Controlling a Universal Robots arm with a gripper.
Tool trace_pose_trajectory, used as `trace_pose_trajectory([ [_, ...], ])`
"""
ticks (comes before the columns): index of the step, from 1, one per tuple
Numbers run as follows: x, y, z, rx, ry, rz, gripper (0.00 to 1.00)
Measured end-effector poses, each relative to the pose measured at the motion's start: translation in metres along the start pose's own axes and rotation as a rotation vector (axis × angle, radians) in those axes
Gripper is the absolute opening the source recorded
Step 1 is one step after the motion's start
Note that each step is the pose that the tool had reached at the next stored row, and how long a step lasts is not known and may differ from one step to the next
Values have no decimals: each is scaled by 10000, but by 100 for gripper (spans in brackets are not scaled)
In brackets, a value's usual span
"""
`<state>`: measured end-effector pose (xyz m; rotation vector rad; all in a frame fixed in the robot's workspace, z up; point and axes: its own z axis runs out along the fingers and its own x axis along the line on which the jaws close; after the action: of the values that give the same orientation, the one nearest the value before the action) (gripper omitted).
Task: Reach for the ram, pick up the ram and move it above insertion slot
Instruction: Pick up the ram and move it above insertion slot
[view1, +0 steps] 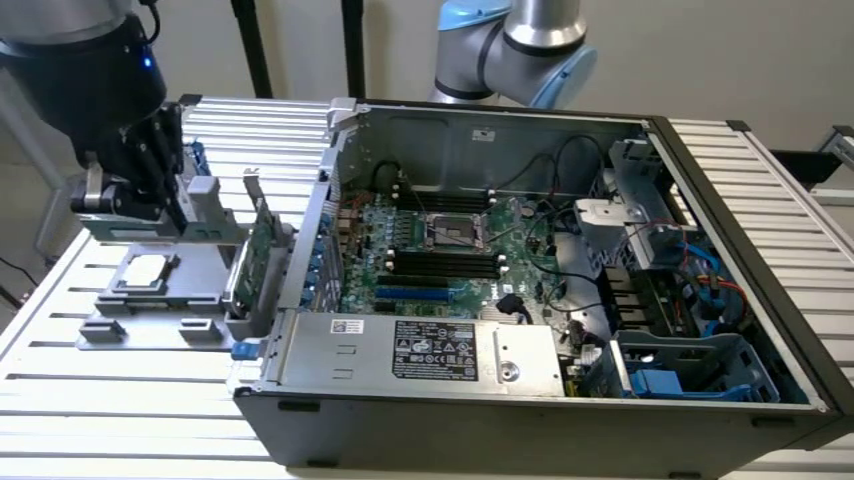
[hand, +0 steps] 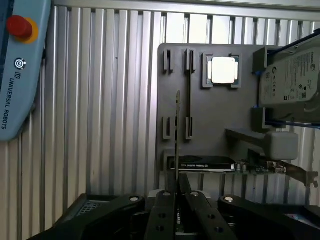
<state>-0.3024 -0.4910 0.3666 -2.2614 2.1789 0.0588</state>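
Note:
In the wrist view the ram (hand: 177, 135) is a thin stick seen edge-on, running straight out from between my fingertips over the grey fixture plate (hand: 215, 110). My gripper (hand: 177, 194) is shut on it, with the two black fingers (hand: 162, 212) pressed against its sides. In the exterior view my gripper (view1: 127, 212) hangs over the grey fixture plate (view1: 147, 325) at the exterior view's left, outside the open computer case (view1: 534, 400). The insertion slot is one of the parallel black memory sockets (view1: 447, 262) on the motherboard, well apart from the gripper.
The fixture plate also carries a CPU (view1: 144, 270) (hand: 222, 70), an upright green expansion card (view1: 254, 255) and a hard drive (hand: 295, 80). A blue slot (view1: 414, 295) lies beside the memory sockets. A teach pendant (hand: 20, 65) rests on the slatted table.

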Motion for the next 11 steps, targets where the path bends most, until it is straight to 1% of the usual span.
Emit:
trace_pose_trajectory([
  [6, -5, -206, -277, -9, 0, -2, 13],
  [8, -15, -269, -327, -7, -2, -3, 13],
  [11, -27, -375, -356, -10, 0, -1, 13],
])
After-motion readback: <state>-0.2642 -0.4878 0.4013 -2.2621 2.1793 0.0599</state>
